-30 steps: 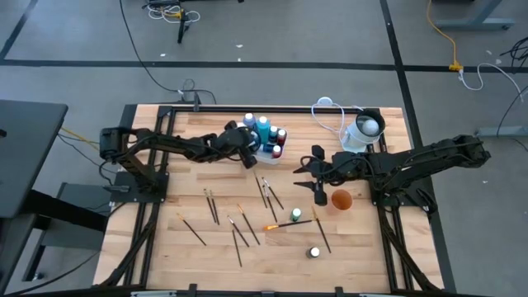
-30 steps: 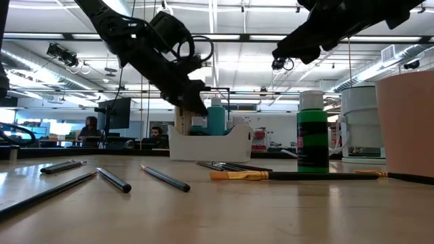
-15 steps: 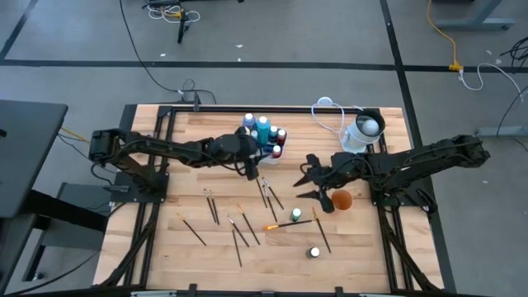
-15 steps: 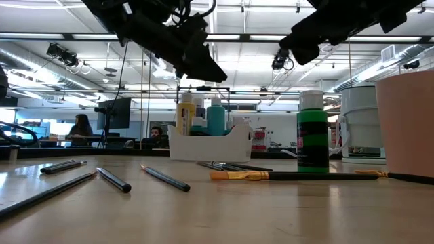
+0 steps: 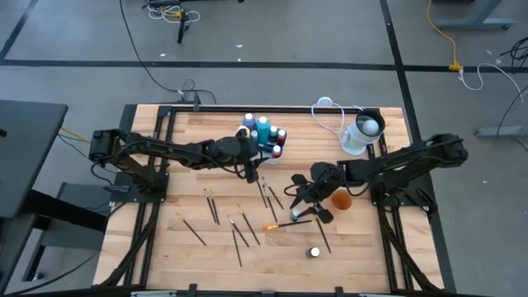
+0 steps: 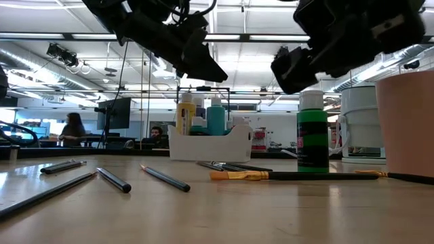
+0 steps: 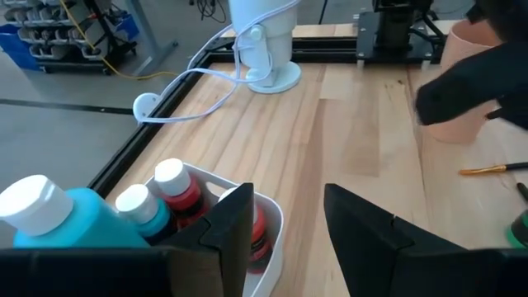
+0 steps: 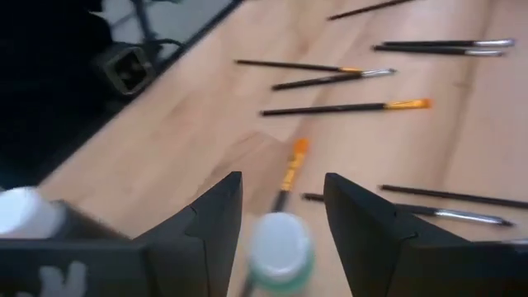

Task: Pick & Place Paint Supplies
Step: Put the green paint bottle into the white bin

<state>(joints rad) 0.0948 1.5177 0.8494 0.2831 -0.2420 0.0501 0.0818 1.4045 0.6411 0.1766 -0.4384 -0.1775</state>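
Observation:
A green, white-capped bottle (image 5: pixel 295 215) (image 6: pixel 312 132) stands upright on the table. My right gripper (image 5: pixel 302 204) (image 8: pixel 280 186) hangs open just above it, and the bottle's cap (image 8: pixel 280 239) shows between the fingers, untouched. My left gripper (image 5: pixel 254 170) (image 7: pixel 289 194) is open and empty, raised beside the near side of the white tray (image 5: pixel 272 150) (image 7: pixel 266 208), which holds several bottles. Thin dark brushes (image 5: pixel 239 228) and an orange-tipped one (image 5: pixel 276 224) lie flat on the wood. Another bottle (image 5: pixel 314 252) stands nearer the front.
An orange cup (image 5: pixel 341 200) stands just right of my right gripper. A white round container (image 5: pixel 363 132) with a cable sits at the far right. More brushes (image 5: pixel 268 191) lie between the two grippers. A black frame edges the table.
My left gripper has risen from the tray's bottles and drawn a little toward the near edge, staying open. My right gripper has come down and toward the near edge, tipping downward over the green bottle, still open.

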